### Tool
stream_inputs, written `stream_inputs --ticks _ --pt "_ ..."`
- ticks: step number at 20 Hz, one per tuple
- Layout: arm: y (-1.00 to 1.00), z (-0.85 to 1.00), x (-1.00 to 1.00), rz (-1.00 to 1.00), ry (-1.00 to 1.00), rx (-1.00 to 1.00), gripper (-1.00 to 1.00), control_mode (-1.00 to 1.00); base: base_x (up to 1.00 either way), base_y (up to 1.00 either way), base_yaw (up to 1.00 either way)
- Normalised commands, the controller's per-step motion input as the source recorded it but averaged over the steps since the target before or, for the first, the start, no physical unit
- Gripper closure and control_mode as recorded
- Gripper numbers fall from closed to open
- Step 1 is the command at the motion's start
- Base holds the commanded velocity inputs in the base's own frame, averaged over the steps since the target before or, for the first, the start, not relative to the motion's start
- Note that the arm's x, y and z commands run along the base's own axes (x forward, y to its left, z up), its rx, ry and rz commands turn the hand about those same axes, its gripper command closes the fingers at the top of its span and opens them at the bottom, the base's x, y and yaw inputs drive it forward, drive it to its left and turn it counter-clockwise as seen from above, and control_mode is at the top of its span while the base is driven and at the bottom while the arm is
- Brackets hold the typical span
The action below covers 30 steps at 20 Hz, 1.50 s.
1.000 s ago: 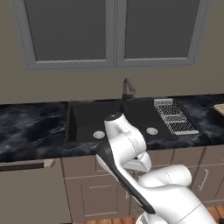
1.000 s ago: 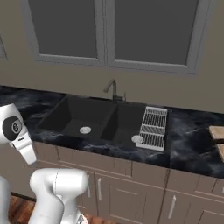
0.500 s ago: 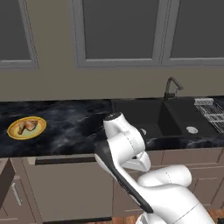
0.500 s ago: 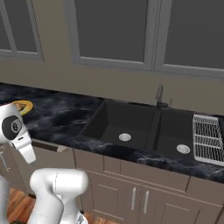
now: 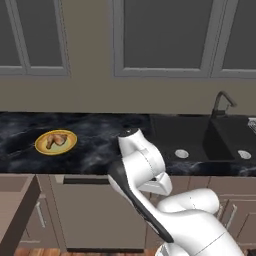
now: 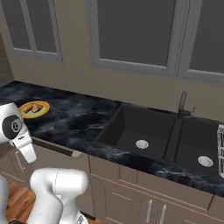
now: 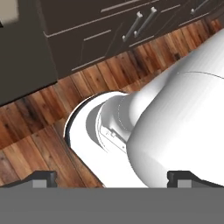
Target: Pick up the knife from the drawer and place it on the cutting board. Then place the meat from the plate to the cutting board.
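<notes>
While the arm folds low in front of the cabinets, the round yellow-orange plate (image 5: pixel 56 142) sits on the glossy black marbled counter (image 5: pixel 100 135), left of the dark double sink (image 5: pixel 200 142), carrying lumpy golden-brown meat (image 5: pixel 54 140). A taupe wooden drawer (image 5: pixel 17 210) juts open at lower left. Gripper (image 7: pixel 109 177) fingertips stand spread wide, holding nothing, over plank wood floor (image 7: pixel 39 131). Bare counter lies between plate and sink.

We see a black marbled tabletop (image 5: pixel 100 131) along a beige wall (image 5: pixel 125 97), grey-framed windows (image 5: pixel 162 35) above it, a dark double sink (image 6: pixel 157 135) with a faucet (image 5: pixel 222 102), taupe cabinet doors (image 6: pixel 131 201) below, a reddish wooden plank floor (image 7: pixel 39 127).
</notes>
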Motion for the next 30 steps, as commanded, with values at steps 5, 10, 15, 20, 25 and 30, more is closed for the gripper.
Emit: stream_inputs --ticks 5,10,15,20,25,30 --pt "0.0 0.0 0.0 0.0 0.0 0.0 -1.0 1.0 0.45 0.31 0.28" --pt "0.0 0.0 0.0 0.0 0.0 0.0 -1.0 1.0 0.54 0.12 0.24" --pt "0.0 0.0 0.0 0.0 0.0 0.0 -1.0 1.0 0.48 0.0 0.19" --pt "0.0 0.0 0.0 0.0 0.0 0.0 -1.0 1.0 0.42 0.14 0.16" --pt "0.0 0.0 0.0 0.0 0.0 0.0 -1.0 1.0 0.31 0.43 0.12" --pt "0.0 0.0 0.0 0.0 0.0 0.0 -1.0 1.0 0.28 0.49 0.11"
